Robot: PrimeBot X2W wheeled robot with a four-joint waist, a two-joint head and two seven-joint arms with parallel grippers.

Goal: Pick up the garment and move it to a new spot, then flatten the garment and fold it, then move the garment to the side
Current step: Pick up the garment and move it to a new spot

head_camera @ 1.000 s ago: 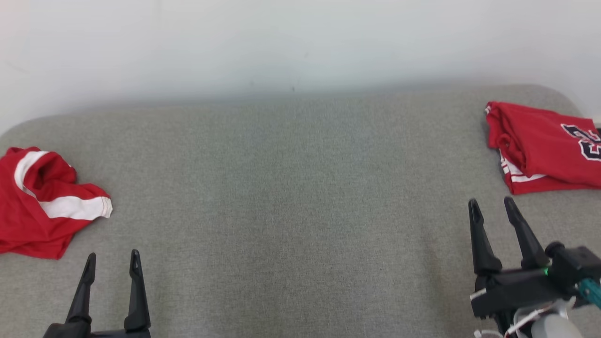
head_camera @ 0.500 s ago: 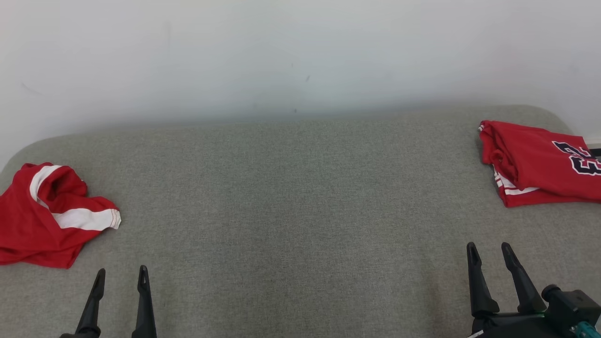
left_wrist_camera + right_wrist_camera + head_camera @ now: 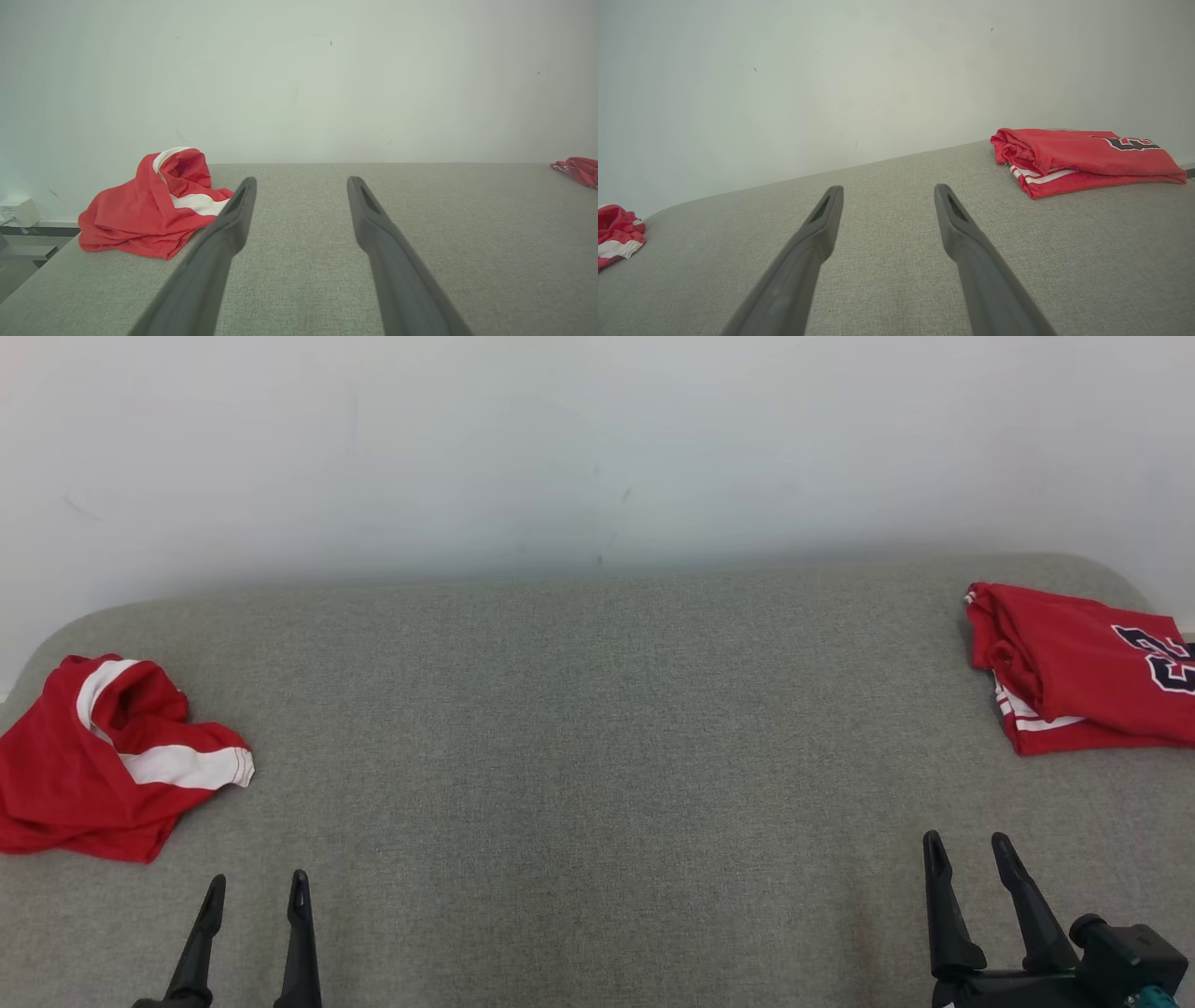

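Observation:
A crumpled red garment with white bands (image 3: 103, 756) lies at the left edge of the grey padded surface (image 3: 579, 756); in the left wrist view the crumpled garment (image 3: 149, 212) sits left of and beyond the fingers. A folded red jersey with dark lettering (image 3: 1083, 667) rests at the far right, also seen as the folded jersey (image 3: 1078, 158) ahead and right of the right fingers. My left gripper (image 3: 258, 885) stands open and empty at the lower left, just right of and nearer than the crumpled garment. My right gripper (image 3: 966, 845) is open and empty at the lower right, nearer than the jersey.
A pale wall (image 3: 597, 448) rises behind the surface's far edge. The surface's rounded corners fall away at the far left and far right. A small white box (image 3: 21, 211) sits on a ledge beyond the left edge.
The head view has tilted, shifting the whole picture down. Both grippers have drawn back toward the near edge; the right one has pulled away from the folded jersey. Both garments lie still.

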